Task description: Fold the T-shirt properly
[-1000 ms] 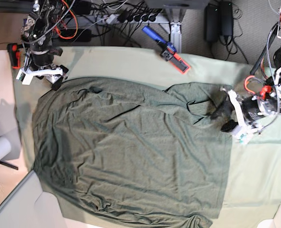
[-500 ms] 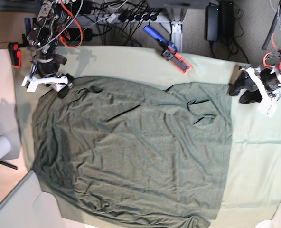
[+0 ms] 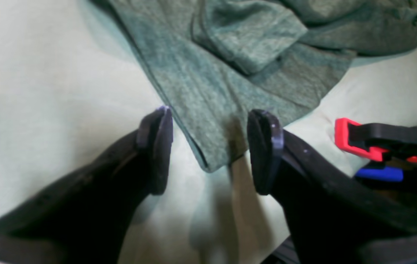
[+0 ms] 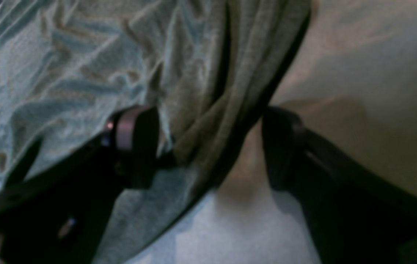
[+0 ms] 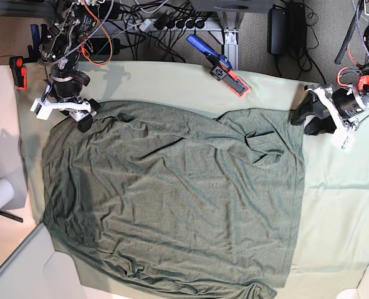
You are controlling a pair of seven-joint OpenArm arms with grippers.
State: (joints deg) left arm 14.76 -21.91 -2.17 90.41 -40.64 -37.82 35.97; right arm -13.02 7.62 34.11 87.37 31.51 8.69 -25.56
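While T-shirt (image 5: 172, 199) lies flat on cloth (image 5: 340, 205), no containers visible.

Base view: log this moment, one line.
T-shirt spread flat, unfolded | left gripper open, around corner | right gripper open, straddling edge

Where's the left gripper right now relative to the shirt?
In the base view the left gripper is at the right, open, with the T-shirt's upper right corner between its fingers, above the pale table cloth.
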